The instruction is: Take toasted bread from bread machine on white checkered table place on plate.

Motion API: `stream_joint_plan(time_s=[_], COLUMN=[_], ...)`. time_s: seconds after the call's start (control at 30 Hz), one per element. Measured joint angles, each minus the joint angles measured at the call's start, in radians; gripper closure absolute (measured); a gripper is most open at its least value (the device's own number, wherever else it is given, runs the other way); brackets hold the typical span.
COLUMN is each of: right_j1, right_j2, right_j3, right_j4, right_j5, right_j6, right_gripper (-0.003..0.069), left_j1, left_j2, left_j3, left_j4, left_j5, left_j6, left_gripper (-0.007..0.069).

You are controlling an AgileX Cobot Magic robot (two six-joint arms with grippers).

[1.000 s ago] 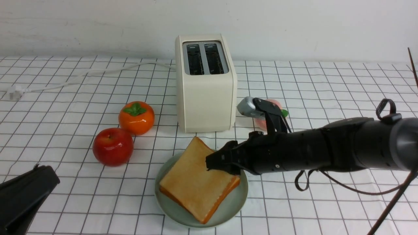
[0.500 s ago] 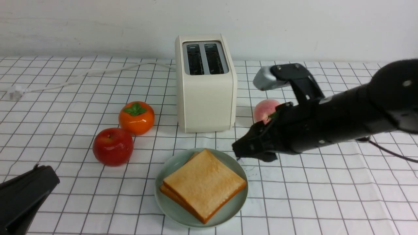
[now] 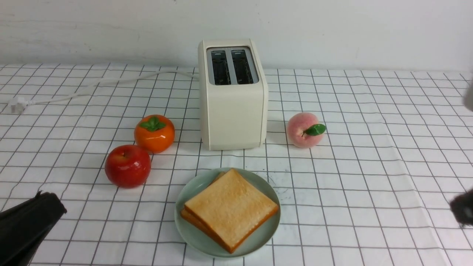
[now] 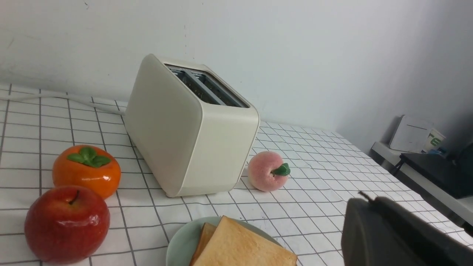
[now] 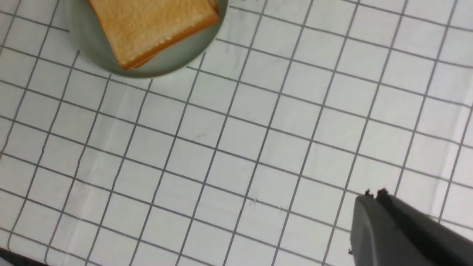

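Moved since the earlier frame: our right gripper (image 5: 377, 195), shifted from beside the plate to the right edge of the front view, where we see only blurred dark parts of it; our left arm's dark end, lower left, shifts slightly. We list the rest as follows.

Right gripper: fingers together, over the cloth, well apart from the plate.

Left gripper (image 4: 371, 201): fingers together.

Toasted bread (image 3: 232, 210), two square slices: both lie on the plate (image 3: 264, 236), one upon the other. We note the upper slice, golden-tan with orange-brown crust, turned so that an edge and a corner of the lower one show beneath it.

Plate: round, pale green, low-rimmed, resting on the white checkered table (image 3: 351, 207) in front of the bread machine.

Bread machine (image 3: 236, 114): cream-white, upright, grey top with two dark slots; its white cord (image 3: 129, 79) runs left to a plug (image 3: 18, 104).

Fruit, three pieces: a red apple (image 3: 128, 166) and, just beside and behind it, an orange persimmon (image 3: 154, 135), both left of the machine; a pink peach (image 3: 302, 129) with a green leaf, to its right.
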Motion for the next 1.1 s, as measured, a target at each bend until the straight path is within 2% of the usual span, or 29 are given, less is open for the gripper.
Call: stream_joint_plan(time_s=[0.27,0.67,0.83,0.87,0.93,0.97,1.1], right_j1=[0.0,-0.025,-0.227,-0.296,-0.341,-0.416,-0.489], right_j2=[-0.332,-0.601,-0.712,-0.755,-0.785,-0.838,-0.898], right_j3=[0.177,0.2,0.272,0.321,0.383,0.492,0.731], right_j4=[-0.009,-0.018,-0.029,-0.028,-0.025,-0.02,0.0], right_j5=[0.047,0.078,0.024,-0.06,-0.132,-0.286,-0.528], right_j6=[0.051,0.051,0.012,-0.026,-0.071,-0.139,-0.226], right_gripper=[0.0665,0.0655,0.0655,0.0655,0.0655,0.0655,0.0654], left_j1=[0.0,0.0,0.0,0.0,0.0,0.0,0.0], left_j2=[0.0,-0.001,-0.001,-0.001,-0.001,-0.001,-0.001], left_j3=[0.0,0.0,0.0,0.0,0.0,0.0,0.0], left_j4=[-0.001,-0.001,-0.001,-0.001,-0.001,-0.001,-0.001], left_j5=[-0.002,-0.002,-0.005,-0.005,-0.005,-0.005,-0.005], left_j6=[0.0,0.0,0.0,0.0,0.0,0.0,0.0], left_gripper=[0.0638,0.0638,0.0638,0.0638,0.0638,0.0638,0.0638])
